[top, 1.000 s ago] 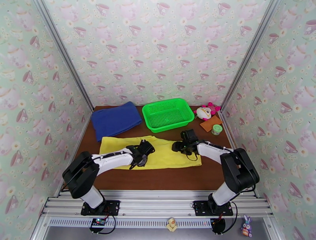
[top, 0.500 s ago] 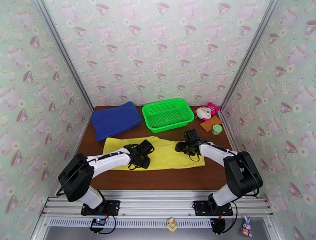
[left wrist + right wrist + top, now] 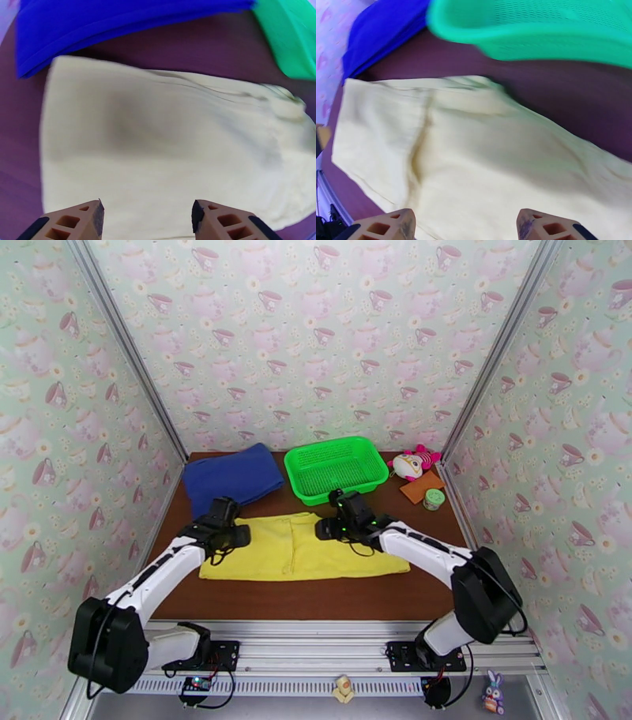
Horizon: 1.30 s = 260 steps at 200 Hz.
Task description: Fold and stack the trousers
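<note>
Trousers [image 3: 340, 556] lie flat; left claw [image 3: 146, 209] has let go, gaping, swung leftward; right claw [image 3: 465, 221], gaping empty, shifted leftward too.

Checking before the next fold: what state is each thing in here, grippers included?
trousers: flat on the table, gripped by neither arm
green basket: upright, empty
dark blue cloth: folded, lying flat left of the green basket
left gripper: open, over the trousers' left end
right gripper: open, over the trousers near the green basket
small jar: upright, lid on
</note>
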Each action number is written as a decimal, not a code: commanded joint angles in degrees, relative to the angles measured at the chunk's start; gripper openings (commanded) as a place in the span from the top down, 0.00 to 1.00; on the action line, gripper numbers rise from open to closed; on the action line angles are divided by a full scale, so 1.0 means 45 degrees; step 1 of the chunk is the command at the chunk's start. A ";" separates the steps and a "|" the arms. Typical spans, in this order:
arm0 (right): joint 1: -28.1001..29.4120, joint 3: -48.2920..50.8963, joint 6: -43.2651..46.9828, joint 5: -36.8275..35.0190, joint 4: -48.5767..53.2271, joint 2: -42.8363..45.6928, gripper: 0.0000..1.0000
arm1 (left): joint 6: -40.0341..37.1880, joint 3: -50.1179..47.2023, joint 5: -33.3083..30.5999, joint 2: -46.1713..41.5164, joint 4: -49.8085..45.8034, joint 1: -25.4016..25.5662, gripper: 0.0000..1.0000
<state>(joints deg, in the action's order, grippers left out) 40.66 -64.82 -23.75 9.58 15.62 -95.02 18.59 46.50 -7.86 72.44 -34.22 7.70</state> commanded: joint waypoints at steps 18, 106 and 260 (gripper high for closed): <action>0.1345 -0.3111 -0.0997 0.2312 -0.1773 -0.3308 0.31 | 0.0900 -0.0785 0.1981 0.0035 0.1486 -0.1965 0.42; 0.1481 -0.6268 -0.2077 0.2537 -0.1698 -0.7227 0.32 | 0.4569 -0.3708 0.2093 -0.1168 0.1023 -0.2357 0.43; 0.0789 -0.2568 -0.1344 -0.2201 -0.4225 -0.5122 0.31 | 0.4580 -0.3869 0.2908 -0.0691 0.1011 -0.3490 0.45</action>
<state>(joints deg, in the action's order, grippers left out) 44.10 -78.94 -32.75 2.92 0.01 -122.19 42.39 29.82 3.55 68.42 -28.25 -7.11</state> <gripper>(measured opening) 0.689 0.555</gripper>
